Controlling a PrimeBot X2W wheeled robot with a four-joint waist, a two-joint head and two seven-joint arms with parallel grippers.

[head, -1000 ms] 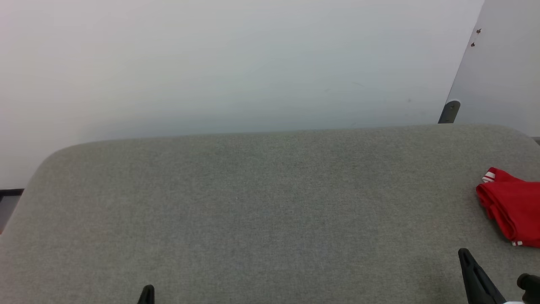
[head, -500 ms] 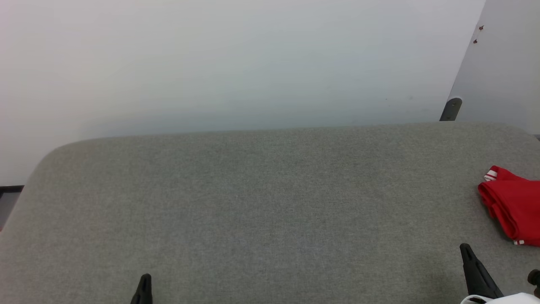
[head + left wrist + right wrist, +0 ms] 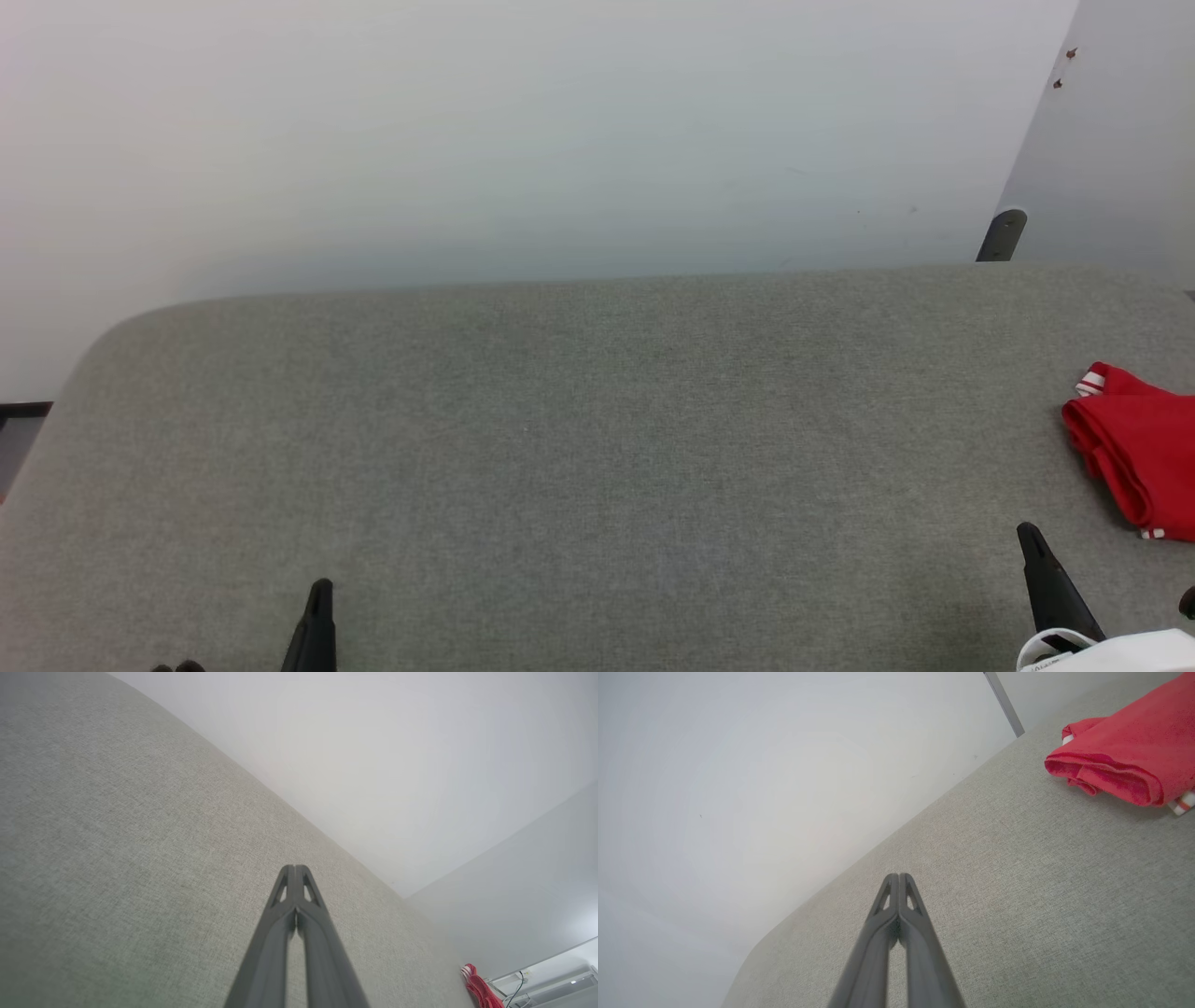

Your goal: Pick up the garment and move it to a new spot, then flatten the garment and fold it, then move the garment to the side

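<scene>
The pale wall [image 3: 560,140] takes up the upper part of the head view. Below it lies a gray fabric-covered surface [image 3: 597,448] with a rounded far-left corner. A light panel [image 3: 1120,140] stands at the far right, with a dark bracket [image 3: 1001,233] at its foot.

The shirt [image 3: 1134,448] lies folded in a compact bundle on the surface at the right edge of the head view, cut off by the frame. Its exposed faces are plain red. White-and-red striped trim shows at the far and near corners. Any print is hidden inside the folds.

The right gripper [image 3: 1027,532] sits at the lower right. Its fingers are clenched tip to tip and empty [image 3: 899,876]. The shirt lies ahead and to the right of the tips, near but apart, with bare fabric between [image 3: 1125,760].

The left gripper [image 3: 319,588] sits at the lower left, fingers pressed together and empty [image 3: 295,868]. It is well apart from the shirt, which appears in the left wrist view as a small red strip at the lower right [image 3: 481,989].
</scene>
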